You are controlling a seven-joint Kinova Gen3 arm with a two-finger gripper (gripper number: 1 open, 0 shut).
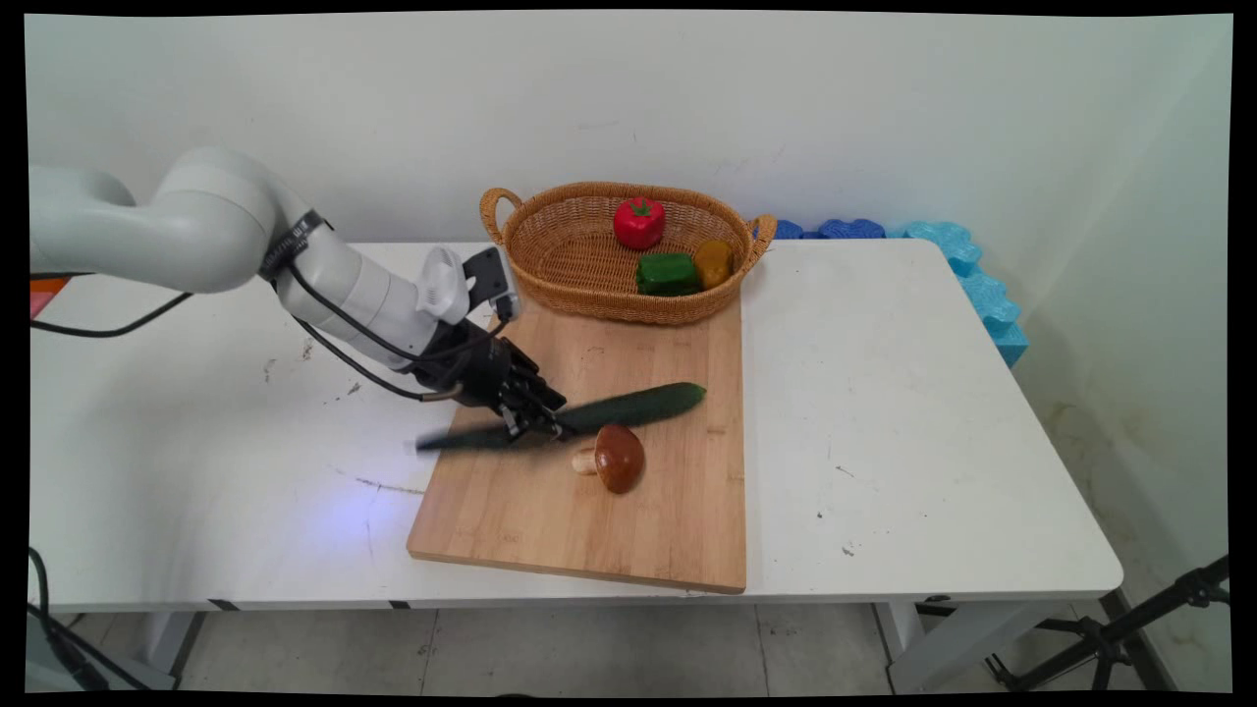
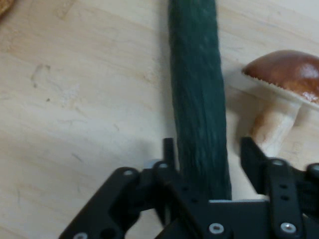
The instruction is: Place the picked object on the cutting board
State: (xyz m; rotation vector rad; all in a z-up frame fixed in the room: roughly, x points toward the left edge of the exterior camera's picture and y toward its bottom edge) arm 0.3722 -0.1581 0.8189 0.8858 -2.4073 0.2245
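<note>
A long dark green cucumber (image 1: 628,407) lies slantwise across the wooden cutting board (image 1: 648,520). My gripper (image 1: 535,424) is low over its left half, open, with one finger on each side. In the hand view the cucumber (image 2: 197,99) runs up between the fingers. The left finger (image 2: 169,149) is against it. The right finger (image 2: 250,157) stands a small gap away from it. A brown-capped mushroom (image 1: 614,458) lies on its side just in front of the cucumber and close to the right finger; in the hand view the mushroom (image 2: 286,84) is at the right.
A wicker basket (image 1: 550,250) stands at the board's far end and holds a red pepper (image 1: 639,222), a green pepper (image 1: 667,274) and a yellow-orange one (image 1: 714,262). Blue foam blocks (image 1: 967,270) line the wall at the table's back right.
</note>
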